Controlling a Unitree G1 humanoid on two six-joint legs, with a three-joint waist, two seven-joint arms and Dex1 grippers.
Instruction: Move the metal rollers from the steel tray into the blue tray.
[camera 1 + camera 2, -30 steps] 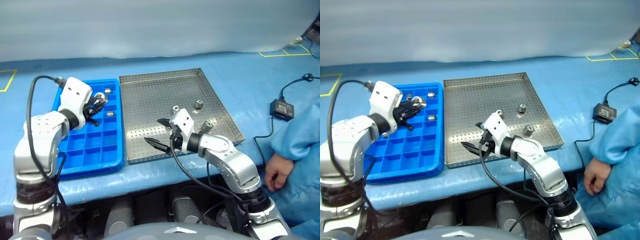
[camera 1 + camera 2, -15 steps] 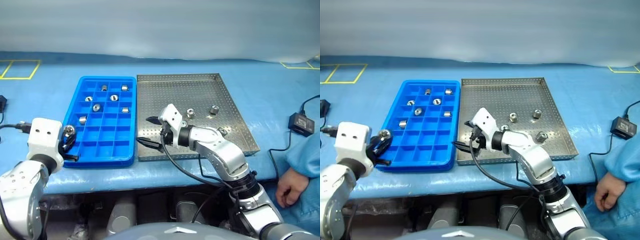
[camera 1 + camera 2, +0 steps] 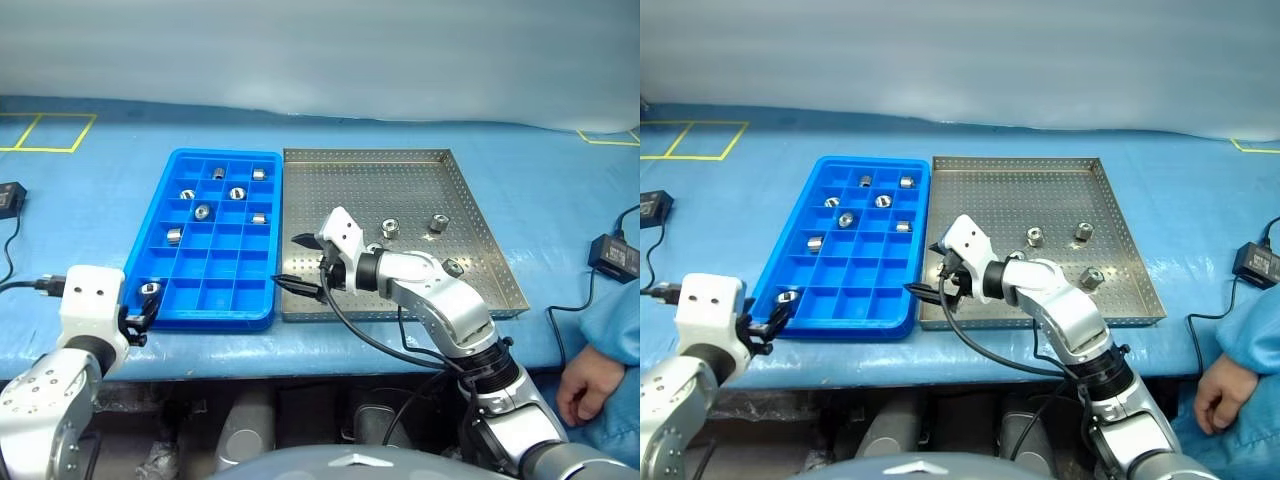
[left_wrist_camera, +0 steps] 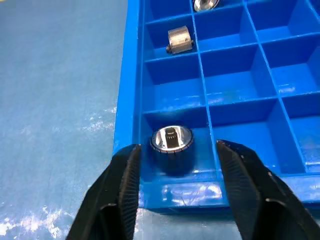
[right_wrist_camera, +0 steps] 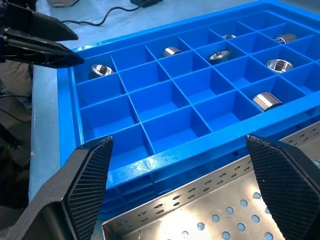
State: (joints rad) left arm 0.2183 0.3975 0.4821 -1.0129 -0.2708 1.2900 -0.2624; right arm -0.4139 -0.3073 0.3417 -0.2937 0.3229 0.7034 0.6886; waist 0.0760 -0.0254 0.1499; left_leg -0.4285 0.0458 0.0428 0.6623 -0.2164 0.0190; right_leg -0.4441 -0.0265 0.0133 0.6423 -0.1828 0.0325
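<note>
The left gripper (image 4: 175, 165) has let go of its roller (image 4: 172, 139), which now sits in the near-left corner cell of the blue tray (image 3: 160, 215); the black fingers stand apart on either side of it, not touching. Seven more rollers lie in cells farther up that tray. Over the steel tray's (image 3: 480, 200) near-left corner the right gripper (image 3: 300, 262) hangs spread wide, holding nothing. Four rollers (image 3: 390, 228) remain on the perforated floor.
</note>
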